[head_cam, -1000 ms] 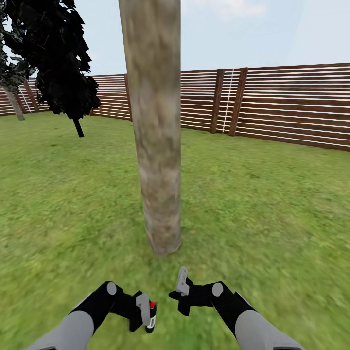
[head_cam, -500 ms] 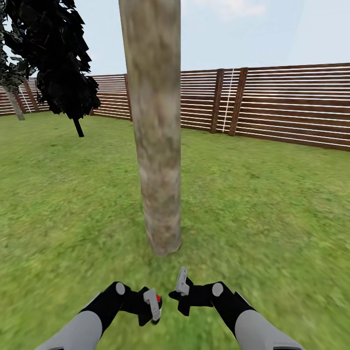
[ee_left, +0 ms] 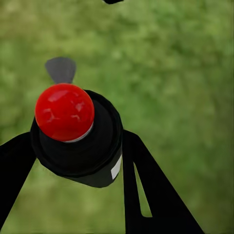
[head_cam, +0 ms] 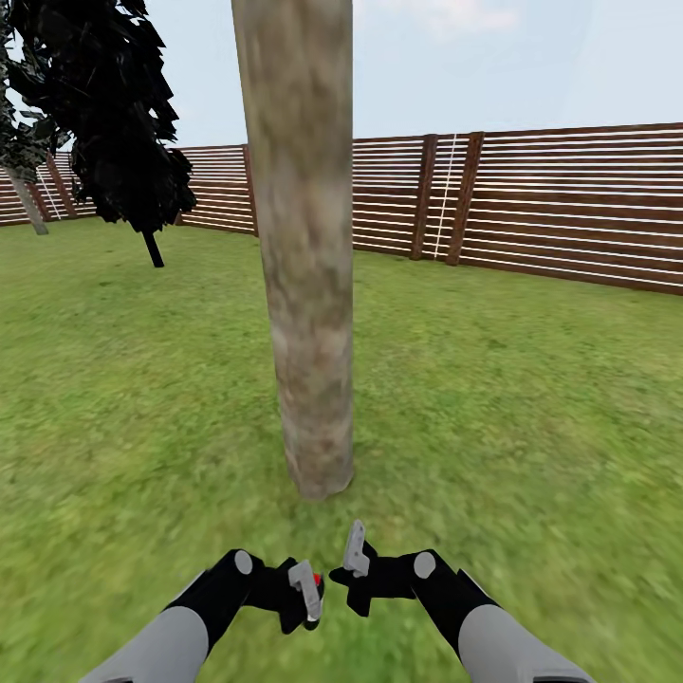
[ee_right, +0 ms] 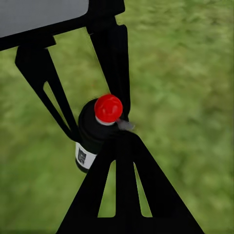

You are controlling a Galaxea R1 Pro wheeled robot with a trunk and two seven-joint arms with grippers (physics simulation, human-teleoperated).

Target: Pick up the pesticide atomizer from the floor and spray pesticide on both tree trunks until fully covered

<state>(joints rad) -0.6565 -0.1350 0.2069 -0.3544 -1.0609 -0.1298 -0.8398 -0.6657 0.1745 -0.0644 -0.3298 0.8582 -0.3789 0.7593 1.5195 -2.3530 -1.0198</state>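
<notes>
Left gripper (head_cam: pixel 308 593) is clamped on the pesticide atomizer (ee_left: pixel 78 134) down at 6 o'clock, right gripper (head_cam: pixel 353 569) closed with nothing in it, tree trunk (head_cam: pixel 304 285) at 12, and the nozzle seems aimed sideways, so spray could miss onto grass.

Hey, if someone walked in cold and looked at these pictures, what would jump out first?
A thick, mottled grey-tan tree trunk rises from the lawn dead ahead, running off the top of the head view. Low down, the left hand is shut on a black pesticide atomizer with a shiny red cap. A slatted brown fence lines the background.
</notes>
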